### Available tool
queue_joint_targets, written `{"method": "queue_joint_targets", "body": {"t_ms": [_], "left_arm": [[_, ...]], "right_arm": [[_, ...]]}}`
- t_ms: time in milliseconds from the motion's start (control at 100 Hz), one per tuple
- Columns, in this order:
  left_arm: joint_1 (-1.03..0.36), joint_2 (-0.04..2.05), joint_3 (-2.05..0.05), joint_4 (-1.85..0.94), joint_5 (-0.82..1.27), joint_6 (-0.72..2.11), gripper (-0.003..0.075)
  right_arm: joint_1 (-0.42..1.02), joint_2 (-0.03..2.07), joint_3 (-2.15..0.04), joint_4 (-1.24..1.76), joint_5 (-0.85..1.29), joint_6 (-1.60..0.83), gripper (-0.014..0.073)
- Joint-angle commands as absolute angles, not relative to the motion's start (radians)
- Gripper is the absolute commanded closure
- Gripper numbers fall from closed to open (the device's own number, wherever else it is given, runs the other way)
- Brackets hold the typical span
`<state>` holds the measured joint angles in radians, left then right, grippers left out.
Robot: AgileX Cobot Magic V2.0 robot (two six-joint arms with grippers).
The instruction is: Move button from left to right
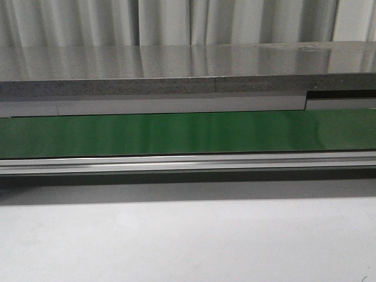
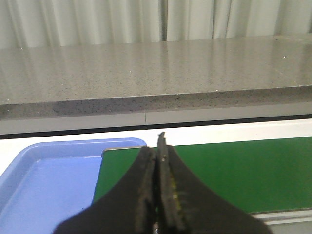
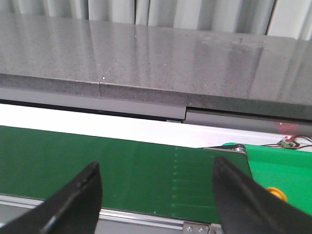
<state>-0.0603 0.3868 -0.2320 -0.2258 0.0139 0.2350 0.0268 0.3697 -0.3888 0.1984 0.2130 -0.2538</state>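
In the right wrist view a small yellow-orange round piece (image 3: 274, 192), which looks like the button's cap, peeks out beside my right finger on a bright green surface (image 3: 287, 168) past the belt's end. Its body is hidden. My right gripper (image 3: 157, 168) is open and empty above the dark green conveyor belt (image 3: 146, 165). My left gripper (image 2: 158, 148) is shut with nothing visible between its jaws, above the other end of the belt (image 2: 243, 170). No gripper and no button show in the front view.
A light blue tray (image 2: 44, 180) lies beside the belt's end under my left gripper. The belt (image 1: 188, 134) runs across the front view with an aluminium rail (image 1: 188, 161) in front and a grey stone counter (image 1: 176, 70) behind. A small red-lit part with wires (image 3: 288, 141) sits near the green surface.
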Motion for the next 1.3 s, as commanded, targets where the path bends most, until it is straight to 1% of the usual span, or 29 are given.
{"method": "queue_joint_targets", "body": {"t_ms": [0, 150, 220, 290, 340, 360, 410, 430, 480, 510, 550, 1290], "left_arm": [[-0.069, 0.392, -0.26, -0.234, -0.068, 0.23, 0.0741], [-0.069, 0.392, -0.26, -0.234, -0.068, 0.23, 0.0741], [-0.069, 0.392, -0.26, -0.234, -0.068, 0.23, 0.0741], [-0.069, 0.392, -0.26, -0.234, -0.068, 0.23, 0.0741], [-0.069, 0.392, -0.26, -0.234, -0.068, 0.23, 0.0741], [-0.069, 0.392, -0.26, -0.234, -0.068, 0.23, 0.0741], [-0.069, 0.392, -0.26, -0.234, -0.068, 0.23, 0.0741], [-0.069, 0.392, -0.26, -0.234, -0.068, 0.23, 0.0741], [-0.069, 0.392, -0.26, -0.234, -0.068, 0.23, 0.0741], [-0.069, 0.392, -0.26, -0.234, -0.068, 0.23, 0.0741], [-0.069, 0.392, -0.26, -0.234, -0.068, 0.23, 0.0741], [-0.069, 0.392, -0.26, -0.234, -0.068, 0.23, 0.0741]], "right_arm": [[0.03, 0.315, -0.388, 0.207, 0.126, -0.261, 0.0107], [0.03, 0.285, -0.377, 0.207, 0.126, -0.261, 0.0109], [0.03, 0.285, -0.377, 0.207, 0.126, -0.261, 0.0153], [0.03, 0.285, -0.377, 0.207, 0.126, -0.261, 0.0256], [0.03, 0.285, -0.377, 0.207, 0.126, -0.261, 0.0365], [0.03, 0.285, -0.377, 0.207, 0.126, -0.261, 0.0395], [0.03, 0.285, -0.377, 0.207, 0.126, -0.261, 0.051], [0.03, 0.285, -0.377, 0.207, 0.126, -0.261, 0.0539], [0.03, 0.285, -0.377, 0.207, 0.126, -0.261, 0.0646], [0.03, 0.285, -0.377, 0.207, 0.126, -0.261, 0.069], [0.03, 0.285, -0.377, 0.207, 0.125, -0.261, 0.0677], [0.03, 0.285, -0.377, 0.207, 0.124, -0.261, 0.0683]]}}
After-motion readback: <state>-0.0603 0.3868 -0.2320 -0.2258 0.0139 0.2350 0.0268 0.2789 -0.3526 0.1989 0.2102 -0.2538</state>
